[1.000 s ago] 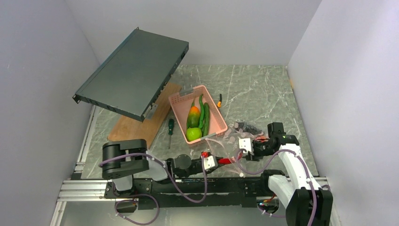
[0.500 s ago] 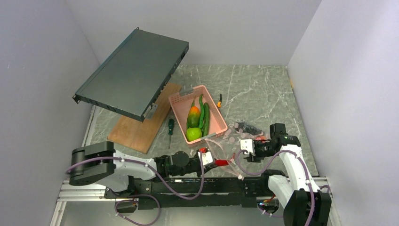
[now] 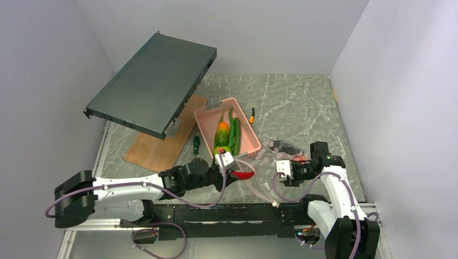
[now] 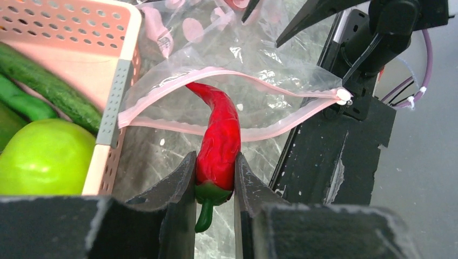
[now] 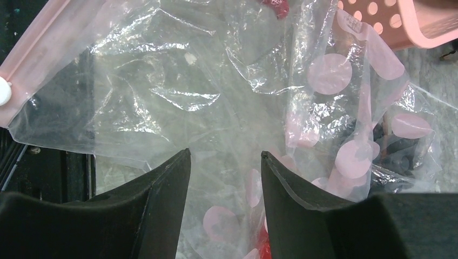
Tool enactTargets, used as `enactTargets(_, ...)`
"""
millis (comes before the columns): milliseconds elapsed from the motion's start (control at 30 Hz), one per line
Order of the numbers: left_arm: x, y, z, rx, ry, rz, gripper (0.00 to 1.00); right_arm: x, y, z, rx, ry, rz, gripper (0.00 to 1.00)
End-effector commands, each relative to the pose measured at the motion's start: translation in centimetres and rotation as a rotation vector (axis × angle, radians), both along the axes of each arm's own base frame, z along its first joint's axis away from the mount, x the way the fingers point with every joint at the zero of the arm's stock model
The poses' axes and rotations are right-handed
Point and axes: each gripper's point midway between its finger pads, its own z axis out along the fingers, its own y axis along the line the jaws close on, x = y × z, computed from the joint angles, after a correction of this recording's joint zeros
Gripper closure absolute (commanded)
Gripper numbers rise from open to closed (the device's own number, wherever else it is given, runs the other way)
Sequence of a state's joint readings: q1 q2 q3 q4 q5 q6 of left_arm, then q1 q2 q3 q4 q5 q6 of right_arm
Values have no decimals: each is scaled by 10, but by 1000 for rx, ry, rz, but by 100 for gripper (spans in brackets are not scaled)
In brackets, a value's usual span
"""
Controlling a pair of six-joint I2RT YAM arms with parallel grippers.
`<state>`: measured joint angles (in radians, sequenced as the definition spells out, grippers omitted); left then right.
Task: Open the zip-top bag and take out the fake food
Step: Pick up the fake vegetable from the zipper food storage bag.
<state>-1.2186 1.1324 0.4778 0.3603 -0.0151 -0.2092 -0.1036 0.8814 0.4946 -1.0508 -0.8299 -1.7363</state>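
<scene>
Note zip-top bag (image 4: 259, 105): clear floppy film printed w/ pink dots, pink zip strip along mouth, white slider (image 4: 341, 95) at right end of strip. Mouth parted, w/ both strip halves bowed apart in left wrist view. Lying crumpled on marble-pattern table (image 3: 302, 102) at near-right corner of pink perforated basket (image 3: 248, 132), between L and R grippers. Left end of strip resting against basket corner.

See red chili (image 4: 220, 135), one item of fake food: glossy, curved, green stem. Clamped near stem end by L gripper (image 4: 214, 162), fingers (image 4: 181, 186) pressed on both sides. Pointed tip inside parted mouth, between the two strip halves. Body crossing near strip half; stem outside bag, hanging below fingertips.

Check R gripper (image 5: 225, 162): fingers (image 5: 167, 186) spread apart, nothing clamped. Bag film visible across gap and beyond fingertips; contact w/ film not determinable. In top view, positioned at bag's right edge, pointing left toward L gripper.

Other fake food:
- lime-green apple (image 4: 46, 156) and long green pods (image 4: 46, 86) inside basket
- orange-green piece (image 3: 222, 131) in basket beside pods
- dark grape bunch (image 3: 284, 145) inside bag at its far end, seen through film in right wrist view

Also on table: green-handled screwdriver (image 3: 196, 143) left of basket, next to wooden board (image 3: 162, 145).
</scene>
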Motion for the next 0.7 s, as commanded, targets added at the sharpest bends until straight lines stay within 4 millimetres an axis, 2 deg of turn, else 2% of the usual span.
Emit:
enactTargets(0, 2, 9, 28, -8, 54, 17, 100, 0, 8, 10, 54, -33, 29, 47)
enactTargets(167, 11, 24, 46, 42, 75, 49, 100, 0, 9, 9, 55, -30, 29, 46)
enactTargets(433, 21, 38, 61, 169, 108, 48, 100, 0, 8, 10, 52, -37, 29, 45)
enactTargets(667, 21, 53, 85, 211, 102, 30, 100, 0, 8, 10, 51, -40, 31, 45)
